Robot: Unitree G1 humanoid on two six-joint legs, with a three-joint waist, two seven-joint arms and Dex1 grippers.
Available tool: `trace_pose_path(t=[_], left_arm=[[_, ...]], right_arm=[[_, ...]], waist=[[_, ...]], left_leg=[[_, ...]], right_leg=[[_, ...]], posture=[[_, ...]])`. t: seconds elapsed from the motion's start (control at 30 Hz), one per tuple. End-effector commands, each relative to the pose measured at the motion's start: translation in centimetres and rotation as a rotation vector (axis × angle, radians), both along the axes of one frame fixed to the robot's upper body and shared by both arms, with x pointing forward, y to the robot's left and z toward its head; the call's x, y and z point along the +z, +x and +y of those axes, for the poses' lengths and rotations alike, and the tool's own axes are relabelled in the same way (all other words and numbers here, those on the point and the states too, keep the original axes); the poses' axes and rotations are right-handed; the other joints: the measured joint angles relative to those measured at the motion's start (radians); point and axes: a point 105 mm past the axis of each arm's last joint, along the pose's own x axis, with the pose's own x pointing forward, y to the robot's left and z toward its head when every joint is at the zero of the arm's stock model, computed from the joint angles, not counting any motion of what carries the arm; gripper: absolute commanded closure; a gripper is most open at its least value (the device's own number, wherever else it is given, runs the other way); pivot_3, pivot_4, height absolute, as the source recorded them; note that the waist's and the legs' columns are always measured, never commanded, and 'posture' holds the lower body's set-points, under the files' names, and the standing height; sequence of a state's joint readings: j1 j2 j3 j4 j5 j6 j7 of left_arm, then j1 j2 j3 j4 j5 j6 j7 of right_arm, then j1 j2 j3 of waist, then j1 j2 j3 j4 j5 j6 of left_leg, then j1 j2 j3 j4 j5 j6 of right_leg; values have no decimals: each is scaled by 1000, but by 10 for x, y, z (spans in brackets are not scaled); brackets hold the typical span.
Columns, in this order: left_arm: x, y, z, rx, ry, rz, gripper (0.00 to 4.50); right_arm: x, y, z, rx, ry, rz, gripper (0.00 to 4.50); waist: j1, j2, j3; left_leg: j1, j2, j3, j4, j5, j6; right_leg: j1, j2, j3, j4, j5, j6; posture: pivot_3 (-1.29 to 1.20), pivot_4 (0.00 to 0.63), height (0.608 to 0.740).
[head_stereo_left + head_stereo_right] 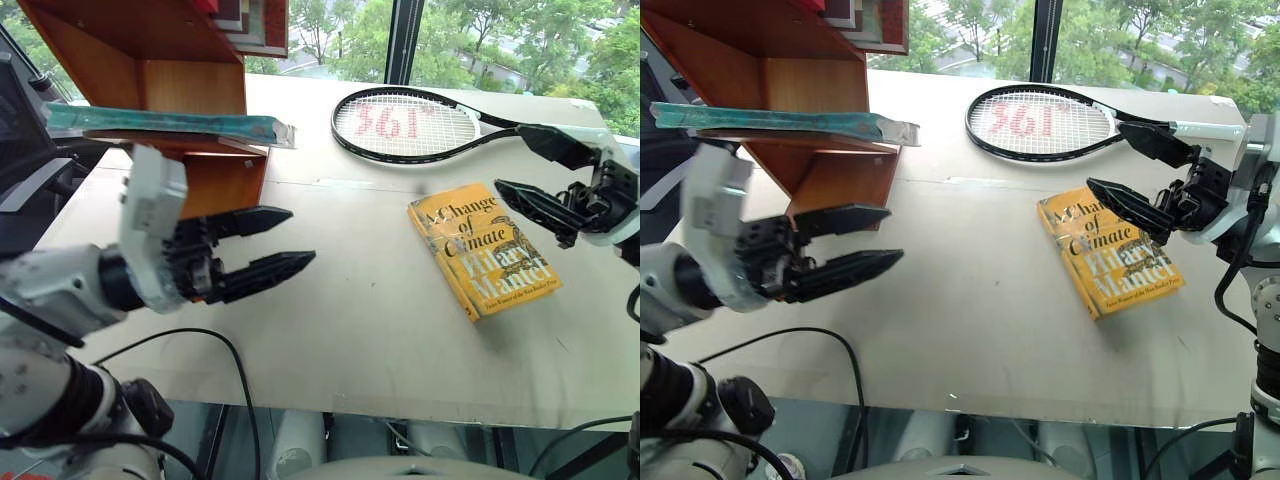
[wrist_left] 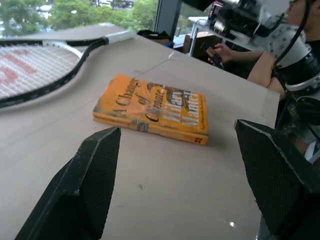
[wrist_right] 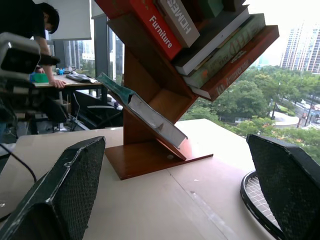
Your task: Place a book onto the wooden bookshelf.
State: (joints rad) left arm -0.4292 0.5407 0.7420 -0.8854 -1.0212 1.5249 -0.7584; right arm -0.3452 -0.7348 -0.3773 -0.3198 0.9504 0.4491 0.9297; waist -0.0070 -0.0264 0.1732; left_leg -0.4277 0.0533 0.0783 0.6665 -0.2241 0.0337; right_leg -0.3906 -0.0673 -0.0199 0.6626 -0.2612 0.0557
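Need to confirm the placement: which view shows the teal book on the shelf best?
Right wrist view: the teal book shows from the side, lying on a slanted board of the wooden bookshelf. Both eye views show only its edge from above, overhanging the shelf.

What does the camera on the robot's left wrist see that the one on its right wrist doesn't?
Left wrist view alone: the yellow book lying flat on the table, and a seated person's hand holding a phone.

Right wrist view alone: the wooden bookshelf, the teal book leaning on its lower shelf, other books stacked above, and a person at a desk.

Both: the table, part of the tennis racket, trees outside, and each open gripper's own fingers.
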Motion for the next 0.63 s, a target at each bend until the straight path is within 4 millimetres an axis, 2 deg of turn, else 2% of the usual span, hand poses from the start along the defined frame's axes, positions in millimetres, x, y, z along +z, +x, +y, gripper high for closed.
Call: trace_pose_path(t=[0.03, 0.1, 0.17, 0.23, 0.27, 0.37, 0.5, 0.63], left_arm=[[-9, 12, -2, 140, -32, -60, 769], [-19, 18, 3, 200, -18, -59, 769], [-34, 22, 17, 248, 1, -51, 769], [-42, 16, 23, 200, -26, -20, 216], [-51, 13, 32, 208, -3, -3, 21], [-76, 10, 58, 275, 94, 29, 21], [-98, 3, 83, 310, 167, 49, 21], [-112, -2, 97, 324, 179, 75, 21]], right_arm=[[2, -9, -14, -78, -55, -11, 0], [-10, -10, -27, -150, -118, 37, 0], [-35, -10, -56, -280, -232, 130, 0], [-50, -15, -77, -354, -293, 190, 0], [-62, -19, -94, -409, -330, 238, 0], [-90, -36, -136, -535, -429, 346, 0], [-110, -48, -163, -608, -481, 416, 0], [-124, -55, -172, -626, -510, 459, 0]], waist=[[3, 0, 0], [10, -1, -1], [17, 1, -2], [20, 1, -2], [20, 1, -2], [21, 2, -3], [16, 2, -4], [14, 2, -4]], left_leg=[[0, 0, 0, 0, 0, 0], [0, 0, 0, 0, 0, 0], [0, -1, 0, 0, -2, 3], [2, -1, 1, -1, -3, 5], [2, -1, 2, -1, -3, 5], [2, -1, 3, -1, -4, 7], [4, 0, 6, -1, -5, 9], [8, 1, 10, -3, -6, 9]], right_leg=[[0, 0, 0, 0, 0, 0], [0, 0, 0, 0, 0, -1], [0, 0, 0, 0, 0, -1], [0, 0, 0, -1, 0, -2], [1, 0, 1, -1, -1, -3], [1, -1, 1, -2, -2, -5], [1, -2, 3, -3, -2, -5], [1, -3, 6, -3, -2, -6]], posture=[[0, 150, 740], [0, 150, 740], [0, 150, 740], [0, 150, 740], [0, 150, 740], [0, 150, 740], [0, 150, 740], [0, 150, 740]])
